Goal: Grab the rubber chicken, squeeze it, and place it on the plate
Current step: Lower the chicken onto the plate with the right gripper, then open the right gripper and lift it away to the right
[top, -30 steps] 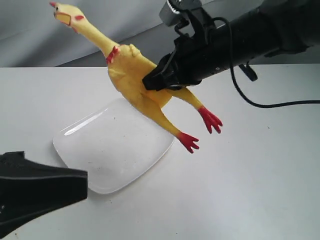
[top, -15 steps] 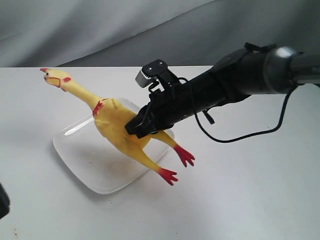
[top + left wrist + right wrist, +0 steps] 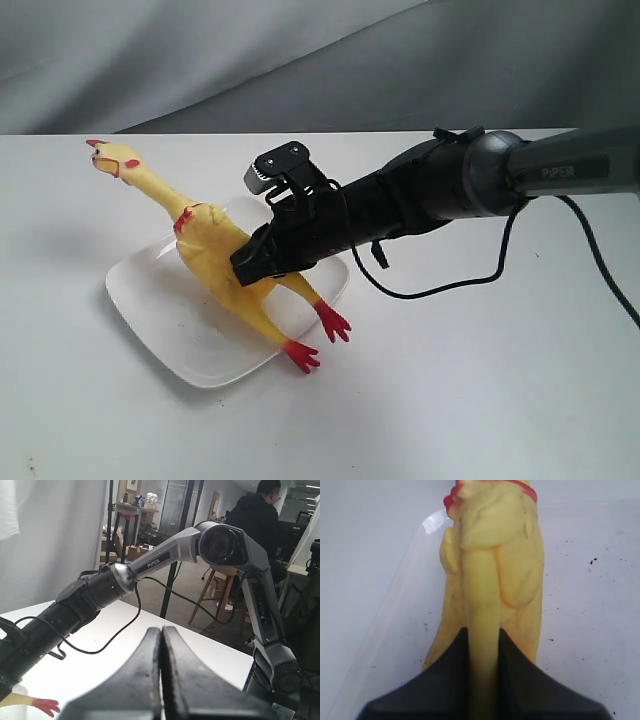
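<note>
**Chicken low over the plate, release pending**

Exterior view: my right gripper point(image 3: 252, 268) is clamped on the belly of the rubber chicken point(image 3: 210, 250). It holds the chicken tilted just above the plate point(image 3: 150, 300), with the head out past the far rim and the red feet hanging over the near edge. I can't tell whether the body touches the plate.

Left wrist view: the left gripper point(image 3: 161, 680) is idle, its jaws pressed together on nothing.

Right wrist view: both fingers pinch a narrow fold of yellow body, with the plate beneath. I'd go lower, bring the body toward the plate's centre so it won't tip off, then open slowly.
</note>
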You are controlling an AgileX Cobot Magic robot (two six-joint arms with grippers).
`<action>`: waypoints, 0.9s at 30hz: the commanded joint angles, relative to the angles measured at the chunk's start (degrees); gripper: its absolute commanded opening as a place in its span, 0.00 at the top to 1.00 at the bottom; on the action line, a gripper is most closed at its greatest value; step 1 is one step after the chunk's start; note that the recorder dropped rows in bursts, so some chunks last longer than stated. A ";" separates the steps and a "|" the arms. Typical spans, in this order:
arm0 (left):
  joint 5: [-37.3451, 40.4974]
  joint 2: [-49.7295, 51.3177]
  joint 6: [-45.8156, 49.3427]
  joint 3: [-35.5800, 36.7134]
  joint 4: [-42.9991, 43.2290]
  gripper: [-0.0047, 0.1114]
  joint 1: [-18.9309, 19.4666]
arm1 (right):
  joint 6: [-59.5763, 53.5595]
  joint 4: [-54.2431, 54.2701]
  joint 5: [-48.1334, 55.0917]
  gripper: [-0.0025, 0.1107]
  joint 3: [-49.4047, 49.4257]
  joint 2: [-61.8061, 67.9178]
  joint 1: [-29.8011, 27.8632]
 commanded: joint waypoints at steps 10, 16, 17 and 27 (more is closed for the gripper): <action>0.57 -0.18 -1.34 0.12 -0.18 0.96 -0.17 | 3.01 -2.24 1.21 0.43 -0.46 -1.53 -0.10; 0.57 -0.18 -1.48 0.12 -0.18 0.96 -0.17 | 10.54 -14.32 1.58 0.43 -0.46 -9.45 -0.10; 0.57 -0.18 -1.48 0.12 -0.18 0.96 -0.17 | 14.03 -18.40 1.58 0.43 -0.46 -11.33 -0.10; 0.57 -0.18 -1.36 0.12 -0.18 0.96 -0.17 | 40.71 -55.12 10.12 0.87 2.27 -29.45 -0.10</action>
